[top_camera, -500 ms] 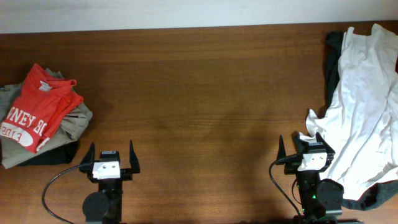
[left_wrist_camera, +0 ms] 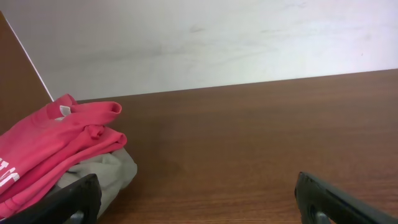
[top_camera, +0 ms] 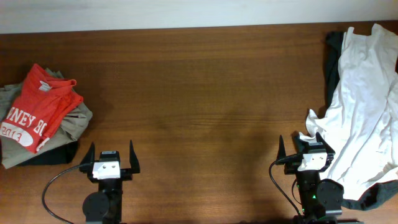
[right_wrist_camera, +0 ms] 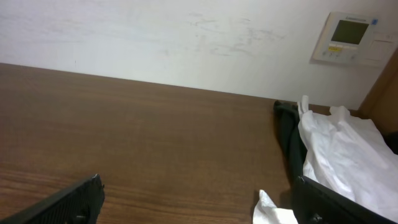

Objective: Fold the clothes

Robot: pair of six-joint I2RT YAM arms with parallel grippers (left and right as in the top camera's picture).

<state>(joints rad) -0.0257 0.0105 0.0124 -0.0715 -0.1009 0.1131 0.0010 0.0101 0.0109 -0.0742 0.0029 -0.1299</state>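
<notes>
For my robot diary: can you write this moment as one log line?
fold: not begun | white shirt: crumpled, far right | left pincer: open | right pincer: open

Robot lab room | wood-grain table (top_camera: 205,93) against plain white wall (right_wrist_camera: 155,37) | wall control panel (right_wrist_camera: 350,37) with small screen | left arm (top_camera: 104,199), right arm (top_camera: 317,196) at near edge | white shirt (top_camera: 364,93) heaped at right edge

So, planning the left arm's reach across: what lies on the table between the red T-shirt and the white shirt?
Nothing: the overhead view shows only bare table between the red T-shirt and the white shirt.
</notes>
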